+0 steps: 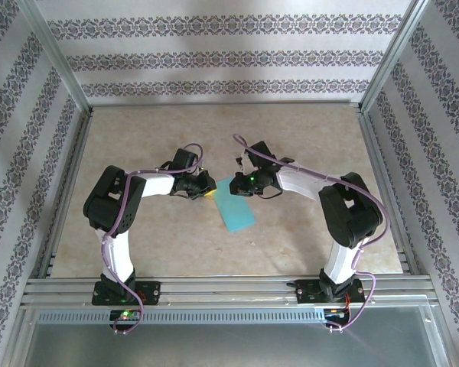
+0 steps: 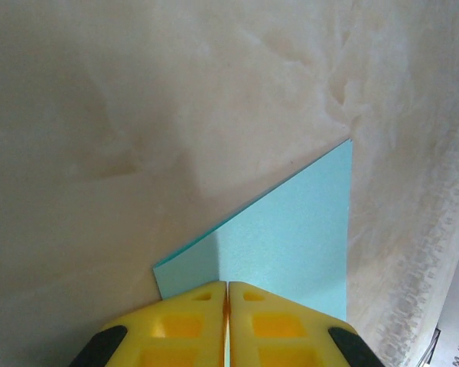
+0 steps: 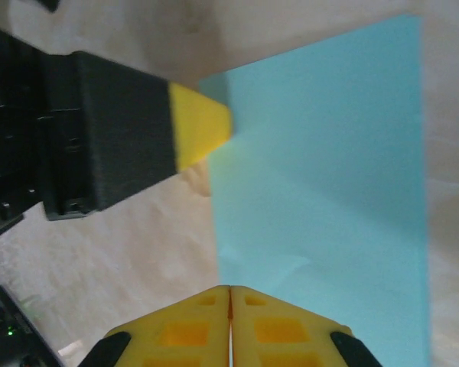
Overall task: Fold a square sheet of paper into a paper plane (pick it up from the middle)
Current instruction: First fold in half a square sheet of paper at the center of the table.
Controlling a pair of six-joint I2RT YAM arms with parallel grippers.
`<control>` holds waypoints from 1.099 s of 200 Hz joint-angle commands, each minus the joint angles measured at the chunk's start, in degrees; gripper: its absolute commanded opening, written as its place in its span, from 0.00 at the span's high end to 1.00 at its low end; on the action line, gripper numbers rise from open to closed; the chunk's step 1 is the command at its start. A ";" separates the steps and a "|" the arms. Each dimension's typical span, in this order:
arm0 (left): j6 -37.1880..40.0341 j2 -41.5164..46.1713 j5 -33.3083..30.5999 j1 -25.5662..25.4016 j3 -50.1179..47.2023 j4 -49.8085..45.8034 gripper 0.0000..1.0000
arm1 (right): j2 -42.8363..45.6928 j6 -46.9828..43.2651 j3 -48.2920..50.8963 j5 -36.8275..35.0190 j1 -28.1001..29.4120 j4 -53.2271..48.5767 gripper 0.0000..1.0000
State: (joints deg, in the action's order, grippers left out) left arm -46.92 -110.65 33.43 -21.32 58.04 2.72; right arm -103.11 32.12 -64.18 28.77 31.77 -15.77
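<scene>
Yellow fingers of your left gripper [image 2: 228,294] are pressed together, seemingly pinching a corner of the square sheet of paper [image 2: 291,237]. Your right gripper [image 3: 229,297] is closed too, at the sheet's edge. That teal sheet lies on the table [image 1: 176,245], between both grippers.

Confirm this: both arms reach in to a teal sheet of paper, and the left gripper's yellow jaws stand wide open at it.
The left gripper holds its yellow jaws shut on the teal sheet, not wide open; the left wrist view shows it. The rest stands.
</scene>
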 commanded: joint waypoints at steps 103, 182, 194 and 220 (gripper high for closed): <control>1.06 -3.01 -2.98 -0.04 0.11 -4.89 0.91 | -10.07 10.60 -0.86 -2.35 8.05 5.44 0.99; 1.72 -4.22 -5.43 -0.11 0.81 -7.55 0.92 | -4.75 8.33 8.13 -0.67 9.18 3.38 0.99; 1.90 -4.39 -5.68 -0.09 0.92 -7.70 0.92 | -3.46 8.31 9.80 -0.24 9.61 3.43 0.99; 2.06 -4.64 -5.57 -0.06 1.25 -7.85 0.93 | -0.97 8.35 12.59 0.75 10.53 3.62 0.99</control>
State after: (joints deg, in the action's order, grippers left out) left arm -46.50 -111.39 33.19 -21.32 59.66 0.36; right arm -105.97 41.65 -55.16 27.90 40.66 -6.66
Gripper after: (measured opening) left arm 0.077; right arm 0.046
